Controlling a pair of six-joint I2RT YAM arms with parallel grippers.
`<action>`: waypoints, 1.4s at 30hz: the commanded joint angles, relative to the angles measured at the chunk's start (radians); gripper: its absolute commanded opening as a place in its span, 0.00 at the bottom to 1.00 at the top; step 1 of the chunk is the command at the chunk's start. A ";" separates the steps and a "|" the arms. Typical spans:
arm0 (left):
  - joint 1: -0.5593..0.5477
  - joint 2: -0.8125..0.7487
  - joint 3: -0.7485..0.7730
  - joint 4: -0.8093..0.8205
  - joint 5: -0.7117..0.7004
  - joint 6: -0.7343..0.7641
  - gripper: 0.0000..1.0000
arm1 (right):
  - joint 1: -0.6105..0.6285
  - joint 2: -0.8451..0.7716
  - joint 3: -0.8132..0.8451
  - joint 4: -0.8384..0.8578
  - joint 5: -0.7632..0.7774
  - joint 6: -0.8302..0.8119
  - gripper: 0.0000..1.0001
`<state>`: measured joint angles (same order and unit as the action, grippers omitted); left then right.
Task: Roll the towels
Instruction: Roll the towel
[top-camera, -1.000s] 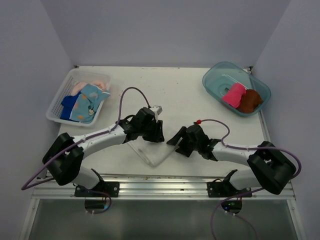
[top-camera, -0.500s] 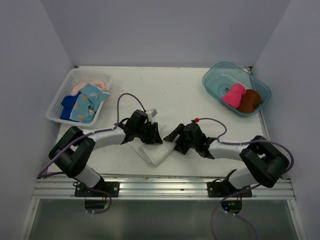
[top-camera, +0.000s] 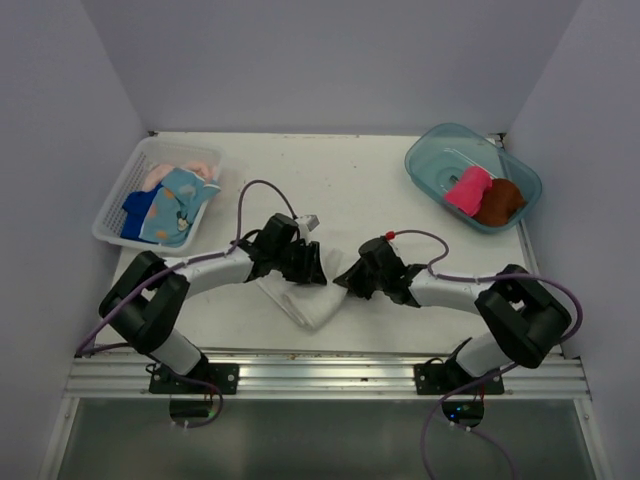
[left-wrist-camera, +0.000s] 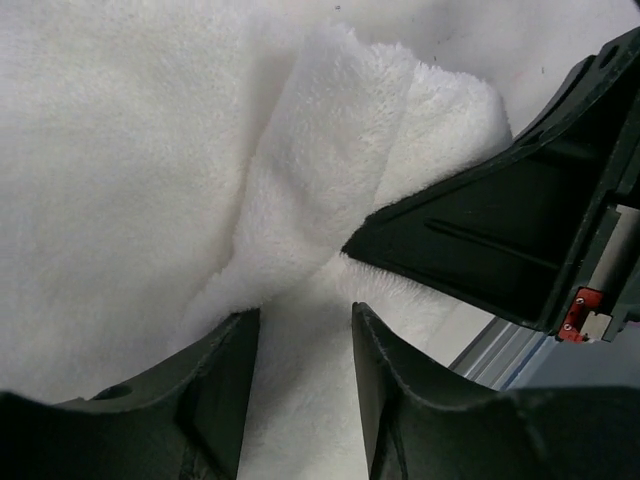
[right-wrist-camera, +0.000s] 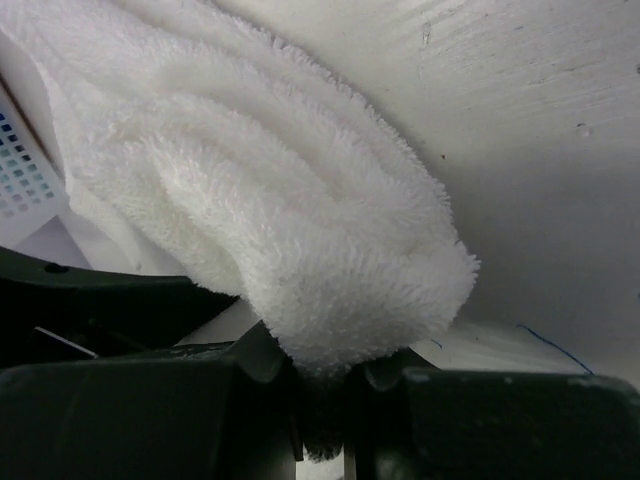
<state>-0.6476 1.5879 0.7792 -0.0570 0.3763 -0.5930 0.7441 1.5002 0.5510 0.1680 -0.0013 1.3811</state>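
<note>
A white towel (top-camera: 305, 300) lies rumpled near the table's front edge, between the two arms. My left gripper (top-camera: 305, 268) presses down on its left part; in the left wrist view its jaws (left-wrist-camera: 305, 320) stand apart with the towel (left-wrist-camera: 130, 150) under and between the tips. My right gripper (top-camera: 350, 280) is at the towel's right edge. In the right wrist view that gripper (right-wrist-camera: 325, 375) is shut on a thick fold of the towel (right-wrist-camera: 280, 200). A right finger (left-wrist-camera: 500, 240) shows close by in the left wrist view.
A white lattice basket (top-camera: 112, 222) at the back left holds a light blue printed towel (top-camera: 175, 205), a royal blue one (top-camera: 135, 210) and a peach one (top-camera: 195, 165). A teal tub (top-camera: 430, 150) at the back right holds rolled pink (top-camera: 466, 190) and brown (top-camera: 498, 202) towels.
My right gripper has closed on the white towel's right edge. The towel has kept much the same bunched shape.
</note>
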 joint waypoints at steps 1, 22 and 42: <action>0.005 -0.066 0.061 -0.205 -0.131 0.119 0.49 | -0.006 -0.052 0.088 -0.434 0.119 -0.068 0.00; -0.489 -0.324 -0.012 -0.113 -0.600 0.094 0.74 | -0.064 -0.023 0.293 -0.751 0.060 -0.025 0.00; -0.741 0.102 0.259 -0.302 -0.959 0.096 0.73 | -0.101 -0.069 0.254 -0.697 0.009 -0.014 0.00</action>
<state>-1.3842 1.6634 0.9966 -0.3161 -0.4789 -0.4789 0.6514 1.4712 0.8139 -0.5175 0.0078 1.3506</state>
